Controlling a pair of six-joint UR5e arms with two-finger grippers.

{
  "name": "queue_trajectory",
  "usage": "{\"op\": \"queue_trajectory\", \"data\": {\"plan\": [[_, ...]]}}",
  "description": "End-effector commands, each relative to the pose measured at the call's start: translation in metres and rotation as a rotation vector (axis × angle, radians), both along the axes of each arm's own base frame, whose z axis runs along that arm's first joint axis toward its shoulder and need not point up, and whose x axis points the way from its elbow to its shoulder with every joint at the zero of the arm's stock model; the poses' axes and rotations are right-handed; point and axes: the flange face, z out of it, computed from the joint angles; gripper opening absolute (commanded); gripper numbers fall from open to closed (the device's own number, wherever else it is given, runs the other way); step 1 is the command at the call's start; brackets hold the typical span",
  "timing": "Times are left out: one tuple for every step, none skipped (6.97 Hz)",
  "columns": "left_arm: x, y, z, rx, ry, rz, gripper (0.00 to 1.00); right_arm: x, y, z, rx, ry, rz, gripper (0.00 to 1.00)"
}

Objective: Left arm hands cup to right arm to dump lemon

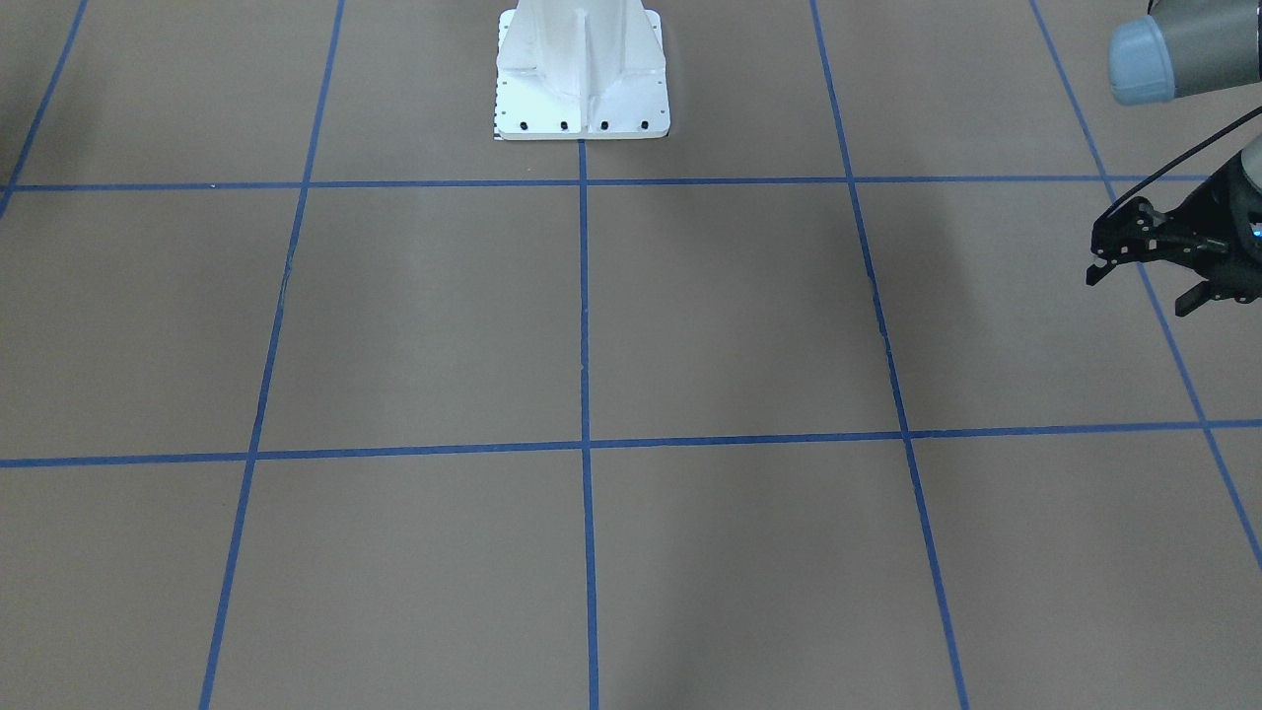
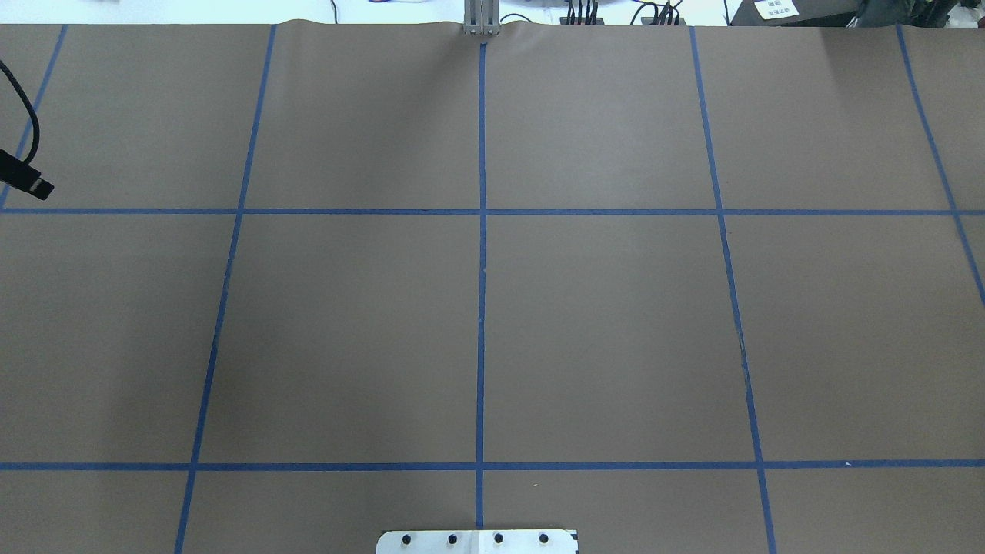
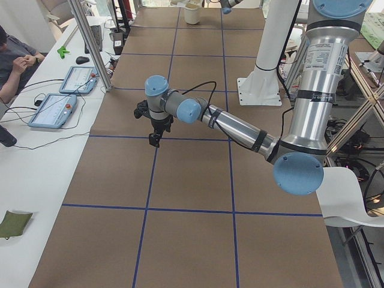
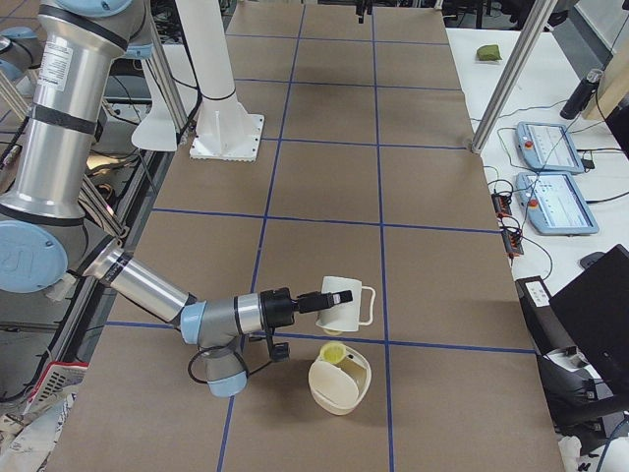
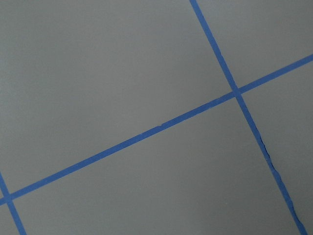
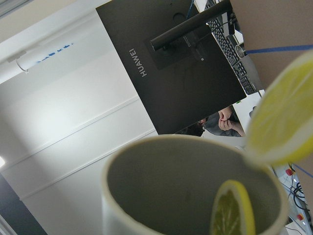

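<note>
At the robot's right end of the worktop (image 4: 432,275), the cup (image 4: 344,305) is hanging clear of the surface at the tip of the right arm. It is showing white and smooth, tipping well over, with its loop handle pointing away from the arm. The lemon (image 4: 332,352) is showing as a small yellow spot just below the cup, at the rim of a cream bowl (image 4: 339,393) sitting underneath. Judging from this, the hand-over is looking done and the dump is under way or nearly finished. What is remaining, by my reading, is emptying the cup fully and righting it. The right wrist view is looking into a pale vessel with a grey inside, probably this cup, with the lemon as a slice at its lip and a larger, blurred yellow piece beside it. The right arm's fingers (image 4: 310,300) are meeting the cup's side, but from the side view alone I cannot tell how they are set. The left arm's fingers (image 1: 1112,245) are standing wide apart, holding nothing, and hovering over the worktop's other end, well apart from the cup.
</note>
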Motion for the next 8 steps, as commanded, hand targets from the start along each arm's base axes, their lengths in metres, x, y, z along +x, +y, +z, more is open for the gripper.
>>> {"op": "queue_trajectory", "data": {"plan": [[0.0, 0.0, 0.0, -0.003, -0.001, 0.0, 1.0, 0.005, 0.0, 0.0, -0.011, -0.095, 0.03, 0.0], [0.0, 0.0, 0.0, -0.003, -0.001, 0.0, 1.0, 0.007, 0.0, 0.0, -0.012, -0.104, 0.05, 0.0], [0.001, 0.0, 0.001, -0.004, -0.001, 0.002, 1.0, 0.006, -0.002, -0.001, -0.006, -0.087, 0.047, 0.0], [0.001, 0.0, 0.001, -0.004, -0.001, 0.002, 1.0, 0.004, -0.004, -0.006, 0.017, -0.02, 0.057, 0.01], [0.001, 0.0, 0.002, -0.008, -0.001, 0.002, 1.0, 0.003, -0.008, -0.011, 0.041, 0.059, 0.071, 0.02], [0.002, 0.0, 0.004, -0.012, 0.003, 0.005, 1.0, -0.003, -0.014, -0.019, 0.095, 0.166, 0.066, 0.05], [0.003, 0.0, 0.004, -0.022, 0.02, 0.014, 1.0, -0.013, -0.023, -0.029, 0.186, 0.332, 0.046, 0.06], [0.002, 0.001, 0.003, -0.021, 0.022, 0.013, 1.0, -0.021, -0.027, -0.034, 0.24, 0.471, 0.022, 0.06]]}}
